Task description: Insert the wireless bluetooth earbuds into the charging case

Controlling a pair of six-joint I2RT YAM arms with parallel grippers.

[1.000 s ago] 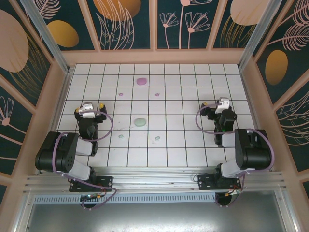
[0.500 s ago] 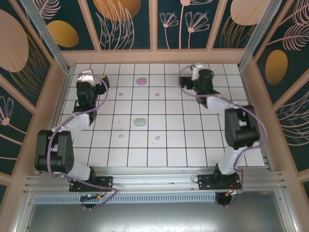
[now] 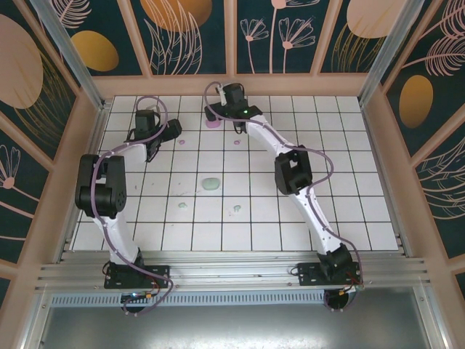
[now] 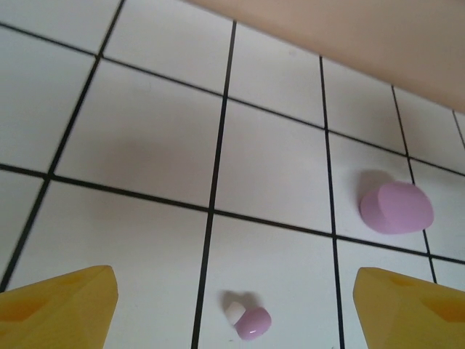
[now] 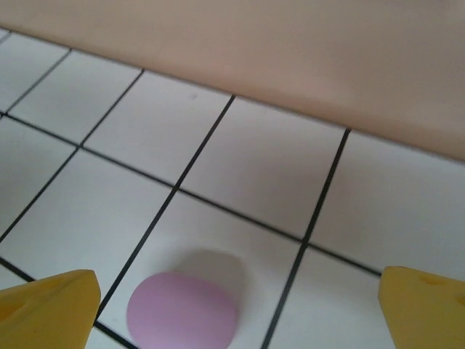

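A pale purple earbud [image 4: 251,321] lies on the white tiles between the yellow fingertips [image 4: 65,305] of my left gripper [image 4: 234,294], which is open and holds nothing. From above, that earbud [image 3: 182,142] sits just right of the left gripper [image 3: 164,137]. The closed purple charging case [image 5: 182,309] lies low and left between the jaws of my open right gripper [image 5: 238,294]. In the top view the right gripper [image 3: 219,110] hovers at the purple case [image 3: 212,123]. Another purple earbud [image 3: 236,142], a green case [image 3: 211,184] and two green earbuds [image 3: 182,206] [image 3: 237,209] lie mid-table.
The peach back wall [image 3: 232,84] stands close behind both grippers. The right arm [image 3: 294,171] stretches diagonally across the table's middle. The purple case [image 4: 396,207] also lies to the right in the left wrist view.
Both arms have swung out from near their bases to the far rows of tiles, the left toward the purple earbud, the right toward the purple case.
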